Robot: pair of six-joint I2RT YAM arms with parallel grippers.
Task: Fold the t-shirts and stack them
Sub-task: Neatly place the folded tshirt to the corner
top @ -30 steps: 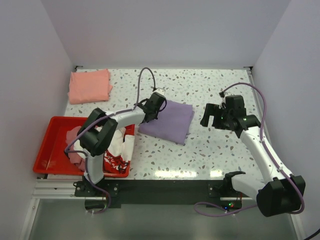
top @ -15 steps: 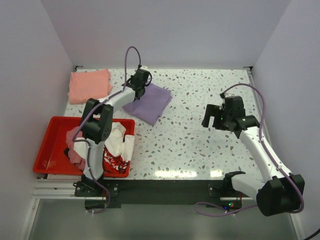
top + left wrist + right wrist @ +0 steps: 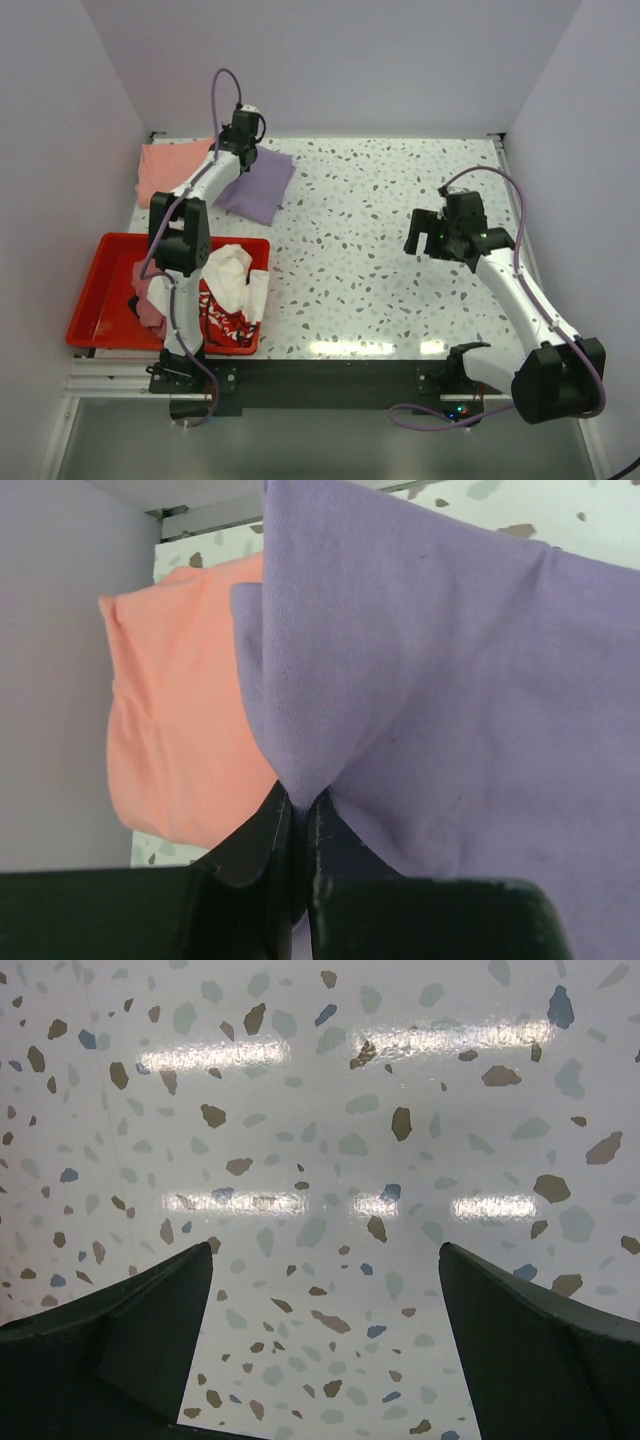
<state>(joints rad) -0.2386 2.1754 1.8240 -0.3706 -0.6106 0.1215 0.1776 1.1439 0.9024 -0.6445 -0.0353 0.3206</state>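
Lavender t-shirt [image 3: 450,680] tight between left fingers [image 3: 250,845]

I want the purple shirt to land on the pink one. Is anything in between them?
Nothing visible is. The left jaws are shut on the purple shirt, which is right beside the folded pink shirt. The pink shirt's top looks bare; only the left arm itself reaches over its edge.

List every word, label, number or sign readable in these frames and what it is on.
None can be read.
The white t-shirt in the red tray carries a red print, crumpled and too small to make out.
No other text shows.
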